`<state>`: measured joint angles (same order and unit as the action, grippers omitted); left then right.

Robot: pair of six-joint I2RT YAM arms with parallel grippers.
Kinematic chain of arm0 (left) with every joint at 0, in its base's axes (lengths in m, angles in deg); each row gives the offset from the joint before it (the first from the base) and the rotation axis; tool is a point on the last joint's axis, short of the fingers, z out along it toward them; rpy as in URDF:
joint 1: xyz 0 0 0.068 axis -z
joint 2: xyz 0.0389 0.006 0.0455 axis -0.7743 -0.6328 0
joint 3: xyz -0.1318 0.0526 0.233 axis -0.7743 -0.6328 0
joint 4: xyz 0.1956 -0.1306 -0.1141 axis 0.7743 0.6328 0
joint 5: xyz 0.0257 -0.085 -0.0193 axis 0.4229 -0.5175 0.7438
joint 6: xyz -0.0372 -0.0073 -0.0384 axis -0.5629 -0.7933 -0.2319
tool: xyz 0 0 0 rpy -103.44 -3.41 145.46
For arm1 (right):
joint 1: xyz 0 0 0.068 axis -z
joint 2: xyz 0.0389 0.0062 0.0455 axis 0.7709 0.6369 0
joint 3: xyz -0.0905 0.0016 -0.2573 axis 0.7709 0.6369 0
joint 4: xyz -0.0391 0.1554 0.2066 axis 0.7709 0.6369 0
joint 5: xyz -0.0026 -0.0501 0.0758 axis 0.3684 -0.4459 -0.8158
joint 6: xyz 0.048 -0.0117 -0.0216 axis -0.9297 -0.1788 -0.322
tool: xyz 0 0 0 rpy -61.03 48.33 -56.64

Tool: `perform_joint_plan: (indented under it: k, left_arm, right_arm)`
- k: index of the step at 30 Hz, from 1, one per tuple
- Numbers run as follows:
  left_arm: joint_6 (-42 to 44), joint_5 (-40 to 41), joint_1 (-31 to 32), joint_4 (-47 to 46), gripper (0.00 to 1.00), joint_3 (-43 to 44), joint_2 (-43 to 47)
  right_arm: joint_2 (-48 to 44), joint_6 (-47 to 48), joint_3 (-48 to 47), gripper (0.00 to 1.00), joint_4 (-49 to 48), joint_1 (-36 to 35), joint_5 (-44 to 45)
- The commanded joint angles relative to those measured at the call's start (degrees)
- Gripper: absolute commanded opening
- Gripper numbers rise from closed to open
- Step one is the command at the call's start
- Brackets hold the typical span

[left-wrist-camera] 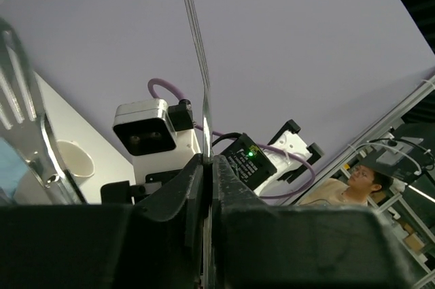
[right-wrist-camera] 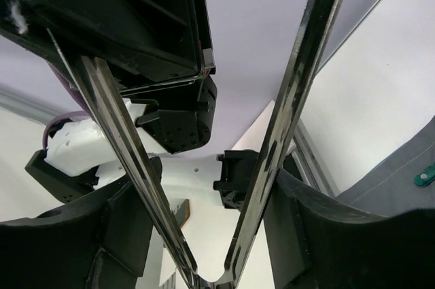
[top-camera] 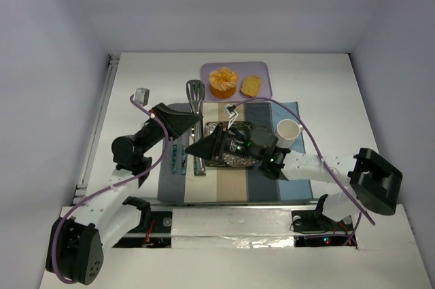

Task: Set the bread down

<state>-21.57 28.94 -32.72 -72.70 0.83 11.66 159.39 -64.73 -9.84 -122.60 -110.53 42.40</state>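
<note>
The bread (top-camera: 251, 86), a small golden slice with a browner crust, lies on the purple tray (top-camera: 265, 71) at the back, right of the round muffin (top-camera: 223, 81). My right gripper (top-camera: 198, 147) (right-wrist-camera: 211, 187) is over the placemat, its fingers (right-wrist-camera: 299, 214) pressed on the outside of the two arms of metal tongs (right-wrist-camera: 285, 112). My left gripper (top-camera: 194, 122) (left-wrist-camera: 207, 160) is shut on a thin metal blade (left-wrist-camera: 198, 51), apparently one tong arm. A slotted metal head (top-camera: 196, 93) (left-wrist-camera: 20, 98) sticks out toward the tray. Both grippers are well short of the bread.
A striped placemat (top-camera: 272, 180) lies at the table's middle with a foil dish (top-camera: 234, 158) under my right gripper. A white cup (top-camera: 288, 129) (left-wrist-camera: 68, 160) stands on its right. Cutlery (top-camera: 178, 160) lies at its left edge. A small grey block (top-camera: 141, 94) on the left is my left wrist camera.
</note>
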Motion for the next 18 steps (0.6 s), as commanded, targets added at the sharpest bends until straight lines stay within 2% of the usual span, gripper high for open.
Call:
perform_joint_plan:
  k: [1, 4, 7, 14, 18]
  left_arm:
    - [0.25, -1.08, 0.44, -15.77, 0.11, 0.3, 0.54]
    - [2.0, -1.7, 0.44, -12.79, 0.26, 0.57, 0.89]
    - [3.76, -2.49, 0.44, -10.15, 0.35, 1.01, 1.15]
    - [8.24, -4.95, 0.44, -3.3, 0.54, 2.59, 1.59]
    - [16.14, -5.92, 0.44, 11.6, 0.64, 5.66, 3.95]
  right_arm:
    - [-1.33, -0.07, 1.25, 0.62, -0.77, -0.11, 3.29]
    - [-3.08, 0.45, 1.34, 0.59, 3.01, -0.11, 5.05]
    - [-5.1, 1.24, 1.16, 0.55, 7.84, -0.11, 7.51]
    - [-8.88, 2.65, 1.78, 0.54, 14.16, 0.59, 9.63]
    - [-10.12, 2.3, 1.95, 0.52, 15.58, 2.79, 8.58]
